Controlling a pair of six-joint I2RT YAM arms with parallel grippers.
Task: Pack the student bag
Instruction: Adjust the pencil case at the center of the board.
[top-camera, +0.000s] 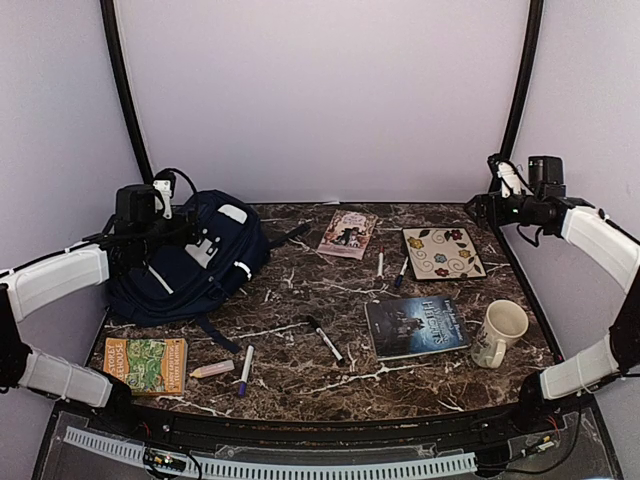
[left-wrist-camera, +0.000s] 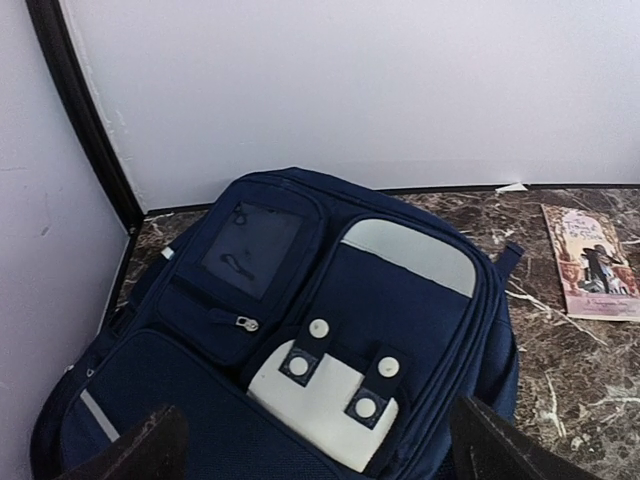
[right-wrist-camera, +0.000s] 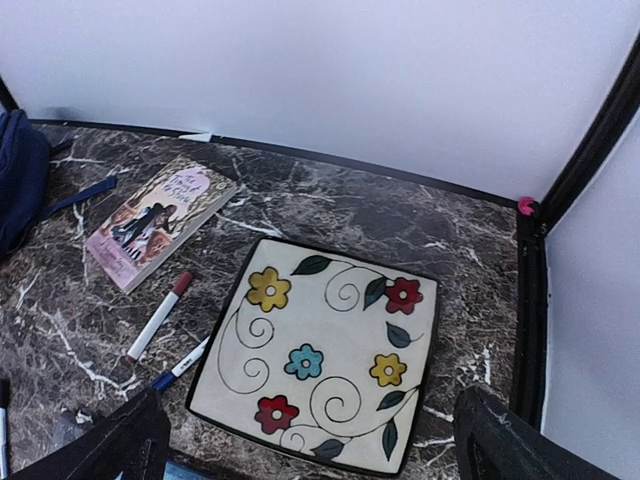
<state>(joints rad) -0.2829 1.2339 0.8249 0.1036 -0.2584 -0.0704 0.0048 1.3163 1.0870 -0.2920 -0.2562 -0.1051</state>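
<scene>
1. The student bag (top-camera: 195, 265) lies at the far-left corner of the counter (top-camera: 290, 300), front panel up, with its white patches and one zip pull visible in the left wrist view. One dark strap trails toward the counter's centre.
2. The left claw (left-wrist-camera: 320, 450) hangs above the far-left corner of the counter, over the bag. Its fingers (left-wrist-camera: 150, 450) are spread wide and pinch nothing.
3. The right claw (right-wrist-camera: 320, 445) hangs above the far-right corner of the counter, over a square flowered plate (top-camera: 443, 252). It is also spread wide and pinches nothing.
4. Other items on the counter:
- a pink book (top-camera: 347, 233) at the far edge, near the middle;
- a red-capped marker (top-camera: 380, 262) and a blue-capped marker (top-camera: 401, 272), right of centre;
- a dark book (top-camera: 416, 326) and a cream mug (top-camera: 500, 333), upright, on the right side;
- a black marker (top-camera: 324, 339) near the centre;
- a green book (top-camera: 146, 364), a pale highlighter (top-camera: 212, 369) and a purple-tipped marker (top-camera: 245, 370) at the near-left corner.
</scene>
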